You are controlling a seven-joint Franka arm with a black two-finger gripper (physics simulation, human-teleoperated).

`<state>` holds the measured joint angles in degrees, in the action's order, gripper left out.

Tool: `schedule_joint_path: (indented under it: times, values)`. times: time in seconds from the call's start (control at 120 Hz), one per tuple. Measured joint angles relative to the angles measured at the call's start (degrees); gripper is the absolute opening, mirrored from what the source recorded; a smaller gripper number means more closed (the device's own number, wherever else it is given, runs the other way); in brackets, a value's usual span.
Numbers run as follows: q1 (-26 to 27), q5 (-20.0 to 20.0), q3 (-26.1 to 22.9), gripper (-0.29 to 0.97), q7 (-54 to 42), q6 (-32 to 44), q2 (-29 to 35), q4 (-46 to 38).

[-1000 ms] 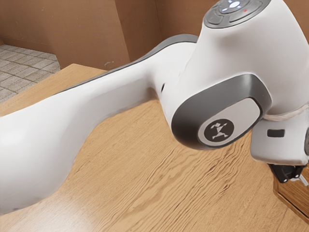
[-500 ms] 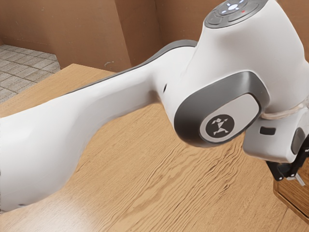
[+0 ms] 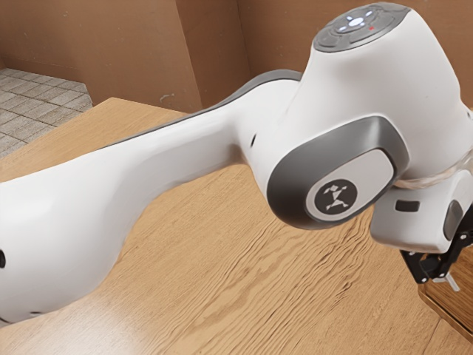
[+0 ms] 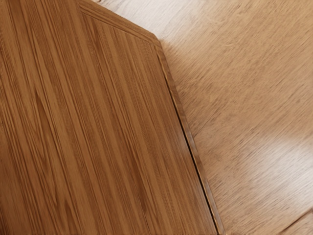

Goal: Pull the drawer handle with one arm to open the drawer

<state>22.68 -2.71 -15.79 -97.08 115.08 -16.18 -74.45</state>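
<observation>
Gripper (image 3: 436,268), black, hung at the end of the white arm (image 3: 185,170), low by the exterior view's right. Open or clenched: couldn't tell. Nothing seen held in it. It sat just above the near corner of the drawer unit (image 3: 452,307), close to it; contact couldn't be made out. A small pale metal bit (image 3: 449,279) showed right beside the gripper, but it was too small to say whether it was the handle.

Count: 1 arm, 1 gripper, 1 drawer unit, 1 table.

The drawer unit, darker wood w/ a thin raised border, stood on the lighter table (image 3: 222,281). In the wrist view its flat panel (image 4: 88,127) lay under the hand, w/ one rounded corner and one long edge against the table top (image 4: 254,98). Drawer open or shut: couldn't tell.
</observation>
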Motion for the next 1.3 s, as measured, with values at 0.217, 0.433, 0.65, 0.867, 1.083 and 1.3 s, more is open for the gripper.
schedule_joint_path:
  times: [0.217, 0.433, 0.65, 0.867, 1.083, 1.3]
  values:
    - [2.5, 0.0, 3.4, 0.59, 1.4, 0.1, 3.7, -4.1]
    - [3.2, 0.7, 4.3, 0.47, 3.0, 0.1, 10.5, -11.7]
    - [4.3, 2.1, 5.4, 0.46, 4.4, 0.2, 17.4, -19.7]
    - [5.2, 3.1, 6.4, 0.45, 5.4, 0.3, 24.0, -26.7]
    - [5.3, 3.6, 6.5, 0.32, 6.3, 0.4, 28.7, -31.2]
    - [4.7, 4.2, 6.3, 0.34, 7.1, 0.5, 32.5, -34.9]
